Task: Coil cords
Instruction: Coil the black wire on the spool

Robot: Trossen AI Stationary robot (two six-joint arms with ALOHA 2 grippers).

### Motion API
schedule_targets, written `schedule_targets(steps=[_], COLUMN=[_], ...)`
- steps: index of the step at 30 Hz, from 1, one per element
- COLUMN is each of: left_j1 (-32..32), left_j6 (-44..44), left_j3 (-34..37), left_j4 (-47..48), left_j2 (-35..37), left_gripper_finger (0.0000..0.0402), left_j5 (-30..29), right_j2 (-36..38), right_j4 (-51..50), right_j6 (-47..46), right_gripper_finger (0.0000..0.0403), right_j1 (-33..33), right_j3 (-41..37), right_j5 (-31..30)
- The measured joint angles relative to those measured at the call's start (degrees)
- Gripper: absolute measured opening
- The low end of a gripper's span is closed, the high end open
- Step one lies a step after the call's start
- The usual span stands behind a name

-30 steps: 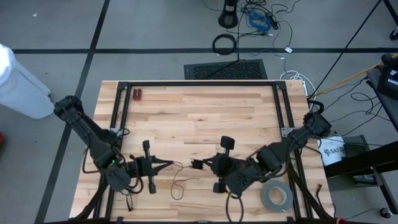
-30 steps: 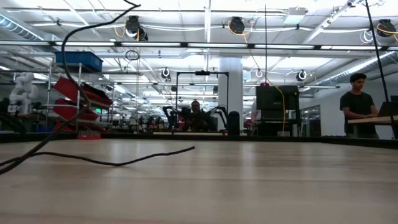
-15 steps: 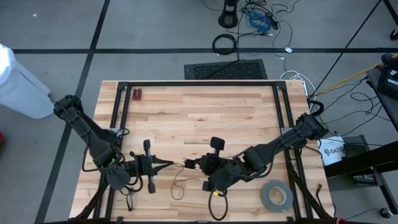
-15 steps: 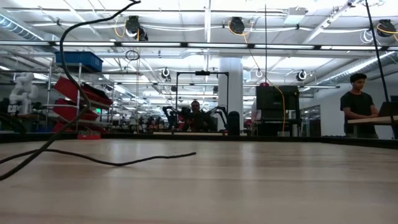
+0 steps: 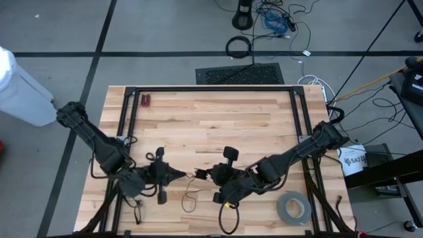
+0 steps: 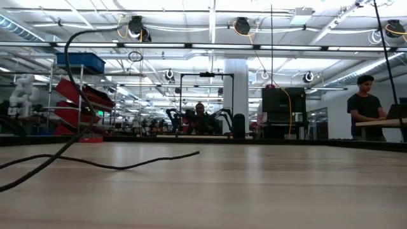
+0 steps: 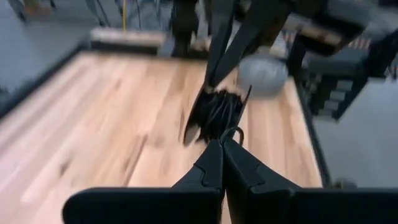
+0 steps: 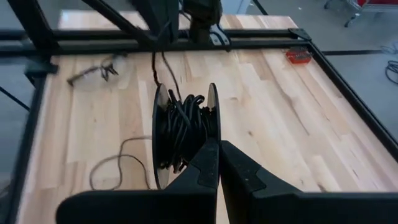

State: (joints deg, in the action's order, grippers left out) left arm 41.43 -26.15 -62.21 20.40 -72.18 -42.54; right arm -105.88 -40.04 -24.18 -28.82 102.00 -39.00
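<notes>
The cords are one thin black cord, partly wound into a small bundle (image 8: 182,132) held above the table's near middle (image 5: 200,175). My right gripper (image 5: 207,175) is shut on the bundle. My left gripper (image 5: 181,174) faces it from the table's left, a short gap away, and is shut on a strand that leaves the bundle. A loose tail (image 5: 188,198) droops to the wood and lies there (image 6: 127,165). My left gripper pinches a single strand (image 7: 232,133) at its fingertips, coming in nearly level from the table's left. The strand runs the short way over to the bundle. My right gripper pinches the bundle's near part (image 8: 186,163) between its two fingers, slanting down from the table's right. The bundle sits lifted clear of the table, its loops standing upright ahead of the fingers.
A grey tape roll (image 5: 293,208) lies at the near right corner. A small red thing (image 5: 145,100) sits at the far left. Black frame rails (image 5: 127,119) run along the table's left, far and right sides. Bare wood lies between them.
My right gripper has carried the bundle a little toward the table's left and down, closer to my left gripper. My left gripper has rolled about its own line while staying shut on the strand. The strand's high arc in the low view has bent lower.
</notes>
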Motion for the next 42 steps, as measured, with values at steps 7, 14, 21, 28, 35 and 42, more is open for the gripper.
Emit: schedule_targets(steps=[7, 14, 21, 28, 35, 42], left_j1=[-3.3, -7.2, -9.2, -8.6, -6.2, -4.5], left_j6=[-9.9, -11.5, -15.5, -17.0, -17.1, -17.1], left_j3=[-10.2, -14.1, -14.2, -14.2, -14.2, -14.2], left_j4=[22.9, 23.7, 23.7, 23.5, 23.1, 21.2], left_j2=[0.0, 0.0, -1.1, -5.2, -8.5, -9.1], left_gripper_finger=[0.0002, 0.0002, 0.0002, 0.0002, 0.0005, 0.0062], left_j5=[8.8, 12.7, 13.9, 13.6, 10.8, 5.8], right_j2=[-2.2, -7.2, -11.0, -11.0, -9.8, -8.1], right_j4=[-0.1, 6.2, 19.1, 22.1, 21.8, 21.9], right_j6=[0.7, 2.4, 8.5, 11.2, 12.4, 14.0], right_gripper_finger=[0.0, 0.0, 0.0, 0.0, 0.0, 0.0], right_j1=[0.5, 3.2, 5.5, 5.6, 5.4, 5.5], right_j3=[0.0, 0.0, 0.0, 0.0, 0.0, 0.0], right_j5=[-2.0, -9.3, -14.9, -16.0, -16.4, -15.9])
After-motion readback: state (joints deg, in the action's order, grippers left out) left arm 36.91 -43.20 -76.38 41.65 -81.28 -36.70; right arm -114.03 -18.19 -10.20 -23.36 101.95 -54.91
